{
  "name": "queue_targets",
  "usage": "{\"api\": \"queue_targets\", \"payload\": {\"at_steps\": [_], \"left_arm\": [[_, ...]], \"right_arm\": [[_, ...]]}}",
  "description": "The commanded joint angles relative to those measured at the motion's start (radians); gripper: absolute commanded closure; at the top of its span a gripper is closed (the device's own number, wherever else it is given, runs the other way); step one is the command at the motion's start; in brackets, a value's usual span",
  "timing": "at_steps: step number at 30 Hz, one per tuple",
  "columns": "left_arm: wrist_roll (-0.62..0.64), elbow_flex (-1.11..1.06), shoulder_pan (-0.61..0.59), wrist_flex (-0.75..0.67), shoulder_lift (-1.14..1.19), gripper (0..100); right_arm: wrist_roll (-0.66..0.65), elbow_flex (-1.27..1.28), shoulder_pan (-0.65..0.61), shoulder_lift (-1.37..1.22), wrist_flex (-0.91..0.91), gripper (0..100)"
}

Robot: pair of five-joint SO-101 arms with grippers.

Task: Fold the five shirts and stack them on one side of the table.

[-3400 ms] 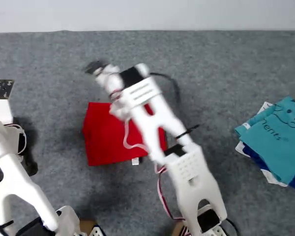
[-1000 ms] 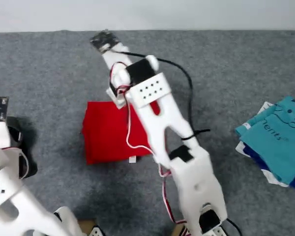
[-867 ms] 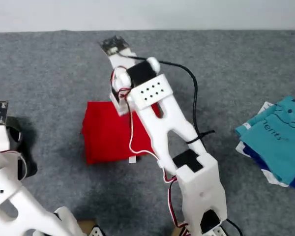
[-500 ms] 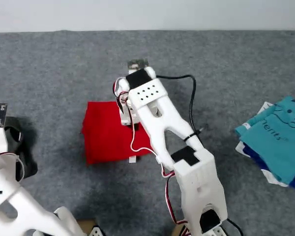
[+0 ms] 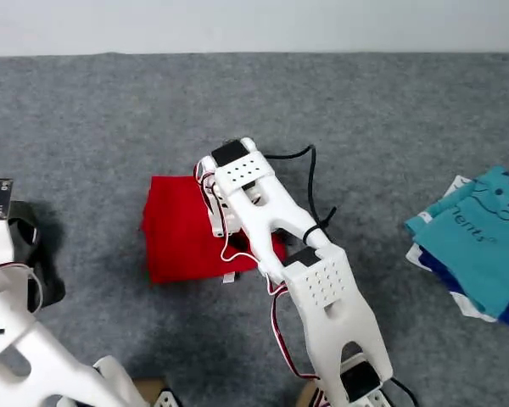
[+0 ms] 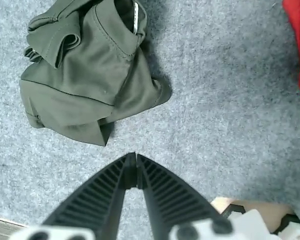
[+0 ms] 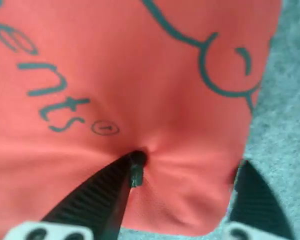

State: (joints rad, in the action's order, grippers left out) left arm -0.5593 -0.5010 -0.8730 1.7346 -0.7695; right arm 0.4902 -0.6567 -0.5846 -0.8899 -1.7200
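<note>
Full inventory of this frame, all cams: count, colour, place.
red shirt: 1, red with dark print, folded, table centre.
shirt stack: teal on top, blue and white edges beneath, exact count unclear, right edge of the table in the high view.
olive shirt: 1, olive green, crumpled, on the table ahead of the left gripper.
table: 1, grey cover.
left gripper: 1, black fingers, shut, empty, over bare table.
right gripper: 1, black fingers, open, one finger pressing into the red shirt near its edge.
</note>
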Motion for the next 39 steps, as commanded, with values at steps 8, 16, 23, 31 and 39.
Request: {"api": "queue_targets", "payload": {"at_steps": [8, 16, 23, 31, 39], "left_arm": [[-0.008, 0.002, -0.002, -0.005, -0.011, 99], [-0.008, 0.002, -0.002, -0.006, -0.011, 99], [-0.008, 0.002, -0.002, -0.006, -0.011, 99], [-0.008, 0.002, -0.002, -0.003, -0.011, 99], [-0.008, 0.002, -0.002, 0.000, -0.011, 99]], "right_arm": [[-0.153, -0.023, 0.110, -0.018, -0.070, 98.9], [-0.396, -0.034, 0.311, 0.168, -0.074, 99.0], [-1.011, -0.040, 0.481, 0.217, 0.028, 99.0], [-1.344, -0.048, 0.562, 0.222, 0.266, 99.0], [-1.333, -0.109, 0.536, 0.268, 0.191, 89.3]]}}
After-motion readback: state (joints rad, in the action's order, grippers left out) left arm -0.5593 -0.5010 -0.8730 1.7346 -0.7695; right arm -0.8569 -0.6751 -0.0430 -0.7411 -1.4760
